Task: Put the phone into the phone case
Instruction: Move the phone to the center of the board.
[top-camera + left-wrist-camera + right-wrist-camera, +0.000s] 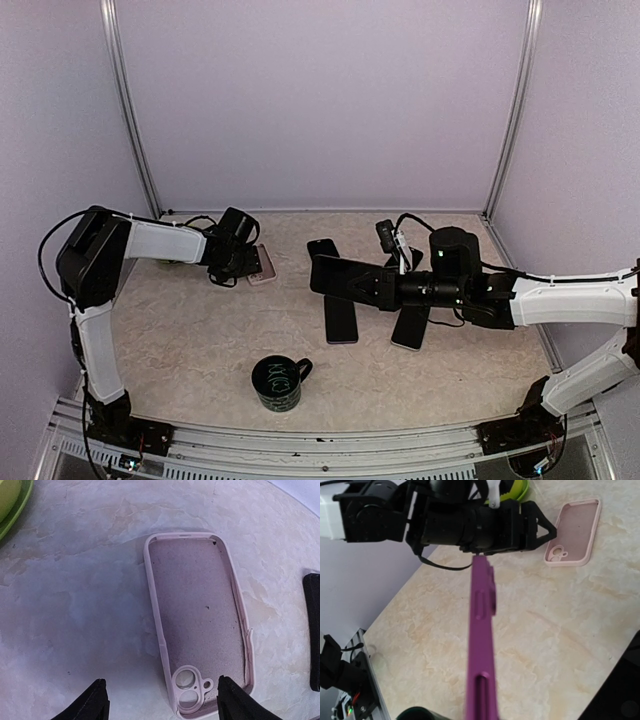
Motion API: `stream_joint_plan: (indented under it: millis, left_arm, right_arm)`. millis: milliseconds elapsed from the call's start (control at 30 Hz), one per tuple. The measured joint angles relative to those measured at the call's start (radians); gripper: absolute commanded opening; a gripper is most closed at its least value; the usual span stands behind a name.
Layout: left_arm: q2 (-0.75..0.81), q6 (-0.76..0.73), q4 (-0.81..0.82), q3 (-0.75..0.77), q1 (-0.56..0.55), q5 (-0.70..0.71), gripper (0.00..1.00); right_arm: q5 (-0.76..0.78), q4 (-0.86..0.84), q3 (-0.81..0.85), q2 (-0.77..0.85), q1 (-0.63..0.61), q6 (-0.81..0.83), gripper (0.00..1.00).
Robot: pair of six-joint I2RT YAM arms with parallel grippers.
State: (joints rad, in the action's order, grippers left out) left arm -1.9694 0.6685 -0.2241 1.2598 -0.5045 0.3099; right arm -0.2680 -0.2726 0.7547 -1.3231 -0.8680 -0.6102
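Walls (320,100) pale lilac, plain, meeting at two metal corner posts (130,110). Tabletop (200,340) beige, marbled stone pattern, matte.

Left arm (160,240) white and black, reaching across to the far left of the tabletop. Right arm (570,300) stretched leftward toward the middle.

Left end effector (161,681) poised low over the phone case (197,615), jaws standing well apart and gripping nothing. One fingertip sits over bare tabletop to the side of the case; the other overlaps the case's corner at the camera-cutout end. Cannot tell whether that one touches.

Right end effector (365,283) clamped tight on the phone (482,645). Phone has a purple frame with side buttons showing, seen edge-on from the right wrist, and is held out over the middle of the tabletop, well apart from the case.

Several dark phones (342,320) lie flat mid-tabletop, below and beside the held one.

Mug (278,383) dark, upright, near front edge, handle to the right. Pale scrawl on its side, too small to read.

Phone case pink, lying flat, open side up, with a few dark specks in the lining. Twin-ring camera cutout (187,687) at the end nearest the left wrist.

Green dish (10,500) just beyond the case; only part of it shows.
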Motion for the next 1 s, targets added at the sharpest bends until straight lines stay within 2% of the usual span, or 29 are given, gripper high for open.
stream_joint_plan:
  millis: [233,400,567,700,867,1000]
  left_arm:
    - [-0.048,-0.002,-0.021,0.021,-0.002,0.018,0.7]
    - [-0.079,-0.007,-0.033,0.043,-0.005,0.037,0.58]
    - [-0.089,-0.015,-0.04,0.043,-0.012,0.043,0.5]
    - [-0.09,-0.023,-0.04,0.043,-0.014,0.043,0.39]
    - [-0.092,-0.034,-0.039,0.047,-0.015,0.043,0.29]
    - [-0.093,-0.047,-0.038,0.047,-0.015,0.041,0.16]
  right_arm:
    - [0.0,0.0,0.0,0.0,0.0,0.0,0.0]
    - [0.0,0.001,0.0,0.0,0.0,0.0,0.0]
    - [0.0,0.01,0.0,0.0,0.0,0.003,0.0]
    - [0.0,0.021,0.0,-0.001,0.0,0.008,0.0]
    - [0.0,0.028,0.002,-0.001,0.0,0.014,0.0]
    - [0.0,0.039,0.006,-0.002,0.0,0.016,0.0]
